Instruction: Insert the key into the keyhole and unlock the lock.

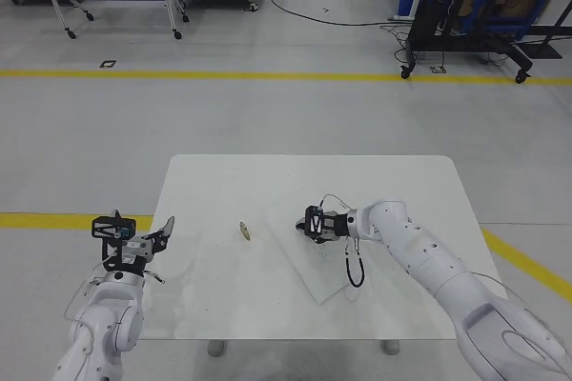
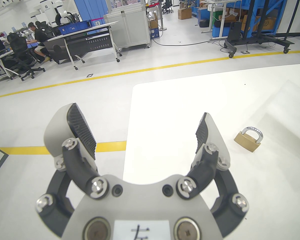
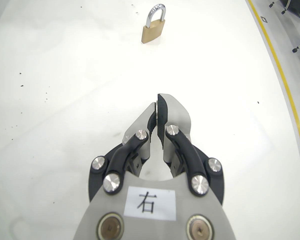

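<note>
Edges: the left hand (image 2: 138, 111) straddles the tabletop's (image 1: 410, 190) left edge, with one finger (image 2: 80, 131) over the floor and the other over the white surface.
Room: the lock (image 1: 245, 230) sits left of the middle, well in from every edge, between the two hands. It is nearer the right hand (image 3: 157, 101) than the left, and bare white surface separates it from each.
Lock axis: in the top view its long axis slants a little, from far-left to near-right. In the right wrist view the brass body is the nearer end and the silver shackle points away from that hand. Whether it lies flat or stands is hard to tell.
Key: a thin metal sliver, apparently the key (image 3: 156, 109), shows between the right hand's pads (image 3: 162, 116).
Right arm: it stretches in from the near-right, bent at the elbow. The wrist is low and aimed left at the lock, and the hand is closed tight on the sliver.
Left arm: it is tucked at the near-left and aimed toward the far side, with the hand spread wide and holding nothing.
</note>
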